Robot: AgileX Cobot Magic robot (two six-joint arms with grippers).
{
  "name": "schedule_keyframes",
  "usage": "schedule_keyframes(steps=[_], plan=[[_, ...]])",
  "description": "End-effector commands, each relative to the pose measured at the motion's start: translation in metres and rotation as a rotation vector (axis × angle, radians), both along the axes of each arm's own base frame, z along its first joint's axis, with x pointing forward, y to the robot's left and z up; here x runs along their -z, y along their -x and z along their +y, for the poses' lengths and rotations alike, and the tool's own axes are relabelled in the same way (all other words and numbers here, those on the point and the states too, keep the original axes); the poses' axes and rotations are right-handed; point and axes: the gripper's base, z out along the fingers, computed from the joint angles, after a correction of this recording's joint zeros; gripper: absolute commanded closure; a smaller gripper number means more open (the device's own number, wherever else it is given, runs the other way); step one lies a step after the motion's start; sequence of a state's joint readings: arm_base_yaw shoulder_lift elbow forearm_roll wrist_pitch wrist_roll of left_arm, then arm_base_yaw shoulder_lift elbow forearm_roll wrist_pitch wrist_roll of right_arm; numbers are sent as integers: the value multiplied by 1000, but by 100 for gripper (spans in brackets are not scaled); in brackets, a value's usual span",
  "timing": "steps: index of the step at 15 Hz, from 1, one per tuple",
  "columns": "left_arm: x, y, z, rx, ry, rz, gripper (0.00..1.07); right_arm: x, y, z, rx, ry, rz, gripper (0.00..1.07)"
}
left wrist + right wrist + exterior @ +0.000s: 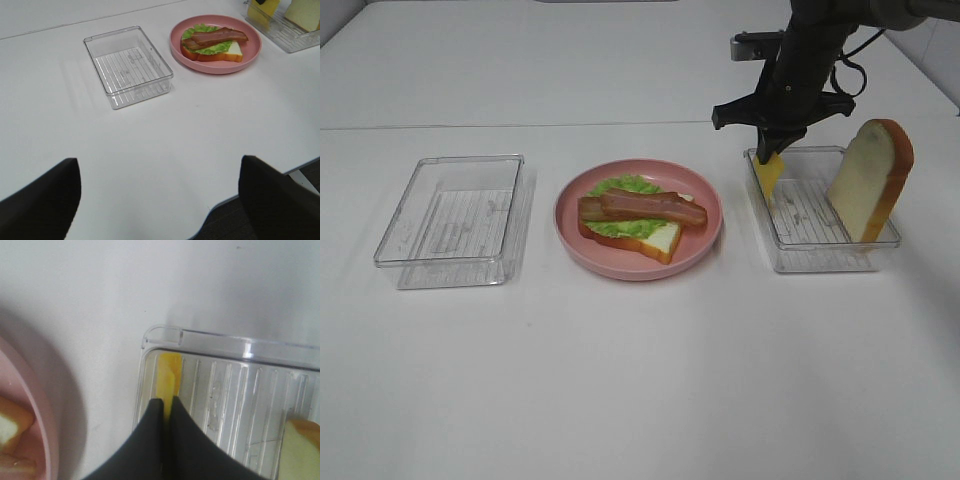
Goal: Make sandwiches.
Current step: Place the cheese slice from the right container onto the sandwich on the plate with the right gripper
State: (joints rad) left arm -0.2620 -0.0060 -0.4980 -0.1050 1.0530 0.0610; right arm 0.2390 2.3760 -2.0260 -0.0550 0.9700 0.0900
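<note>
A bread slice with lettuce and two bacon strips [640, 215] lies on the pink plate [710, 240]; it also shows in the left wrist view [212, 42]. My right gripper [767, 160] is shut on the yellow cheese square [769, 178], holding it edge-down over the left end of the right clear tray [820, 255]. In the right wrist view the fingers [150, 435] pinch the cheese [169, 375]. A second bread slice [868, 178] leans upright in that tray. My left gripper [160, 200] is open, far back over the table's near edge.
An empty clear tray [455, 220] sits left of the plate, also in the left wrist view [127, 65]. The white table [640, 380] stretches in front of the plate and trays.
</note>
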Motion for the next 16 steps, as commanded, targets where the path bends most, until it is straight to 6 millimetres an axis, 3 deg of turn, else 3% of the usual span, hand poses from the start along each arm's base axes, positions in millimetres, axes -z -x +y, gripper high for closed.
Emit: schedule_keyframes(steps=[1,4,9,13,16], plan=[[0,2,1,-2,13,-24,25,-35,4,0,-13,-39,-54,107],[0,2,1,-2,13,-24,25,-54,11,12,-61,-180,-56,107],[0,2,1,-2,13,-24,25,-67,21,41,-168,-510,10,107],[0,2,1,-2,13,-24,25,-68,30,59,-235,-741,108,107],[0,2,1,-2,13,-24,25,-53,27,68,-219,-839,159,107]])
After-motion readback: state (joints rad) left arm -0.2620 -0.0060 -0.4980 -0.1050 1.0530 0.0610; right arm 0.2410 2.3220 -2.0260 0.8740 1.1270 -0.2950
